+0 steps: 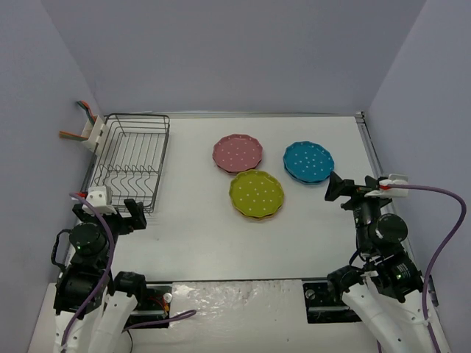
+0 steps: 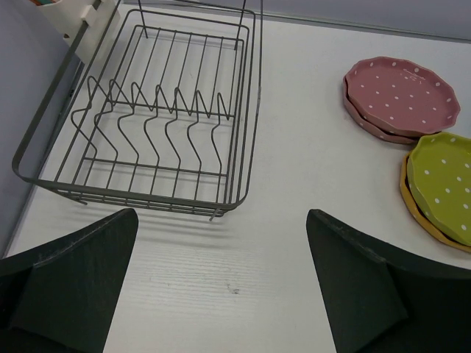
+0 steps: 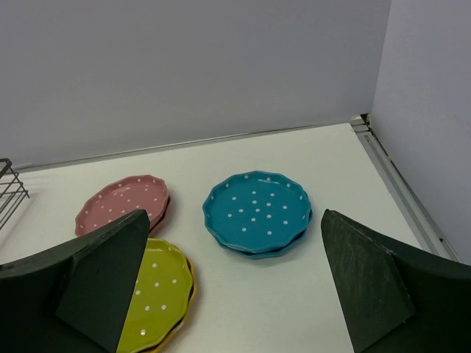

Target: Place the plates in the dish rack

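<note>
Plates lie in three low stacks on the white surface, all right of the dish rack: pink stack nearest it, turquoise stack farthest, lime-over-orange stack between, toward the rack's near end. Left hand gapes wide at that near end; right hand, equally wide and holding nothing, sits farther from the rack than the turquoise stack.

White counter, matte, faint dark scuff near its front-left part. Pale lavender back wall upright along far edge; left wall and right wall same colour, enclosing counter on both sides. Metal rail along right edge of counter, at foot of right wall. Crinkled clear film along near edge. Orange handle and green-and-red handles sticking out at far-left corner, against left wall; kind of utensil not discernible.
</note>
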Tool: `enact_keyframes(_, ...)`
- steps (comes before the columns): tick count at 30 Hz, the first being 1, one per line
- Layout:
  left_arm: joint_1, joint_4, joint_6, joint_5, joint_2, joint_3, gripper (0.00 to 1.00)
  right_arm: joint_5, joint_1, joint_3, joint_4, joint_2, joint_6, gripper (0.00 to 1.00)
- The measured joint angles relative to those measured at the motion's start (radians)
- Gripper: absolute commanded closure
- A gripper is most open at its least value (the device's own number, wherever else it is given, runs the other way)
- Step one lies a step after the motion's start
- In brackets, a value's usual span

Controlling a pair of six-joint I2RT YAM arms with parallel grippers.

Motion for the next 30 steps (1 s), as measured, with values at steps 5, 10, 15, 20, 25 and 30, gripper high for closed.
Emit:
enact_keyframes(5, 0.0, 0.005, -0.001, 0.038, 0.034, 0.0, 0.03, -0.006, 0.0, 0.002, -0.001, 0.04, 0.018, 0.0)
enact_keyframes(10, 0.0, 0.014, -0.004, 0.109, 0.133, 0.016, 0.03, -0.07, 0.0, 0.023, -0.005, 0.156, 0.065, 0.0)
enact_keyframes(15, 0.0, 0.005, -0.004, 0.15, 0.295, 0.096, 0.03, -0.189, 0.0, 0.064, -0.001, 0.388, 0.167, 0.0)
enact_keyframes(20, -0.003, 0.022, -0.01, 0.191, 0.409, 0.137, 0.03, -0.337, 0.024, 0.119, 0.029, 0.706, 0.262, 0.0)
enact_keyframes(25, -0.008, 0.037, -0.035, 0.24, 0.468, 0.125, 0.03, -0.354, 0.079, 0.119, 0.037, 0.902, 0.344, 0.09)
enact_keyframes(30, -0.01, 0.055, -0.042, 0.261, 0.456, 0.091, 0.03, -0.34, 0.084, 0.118, 0.075, 1.0, 0.401, 0.21)
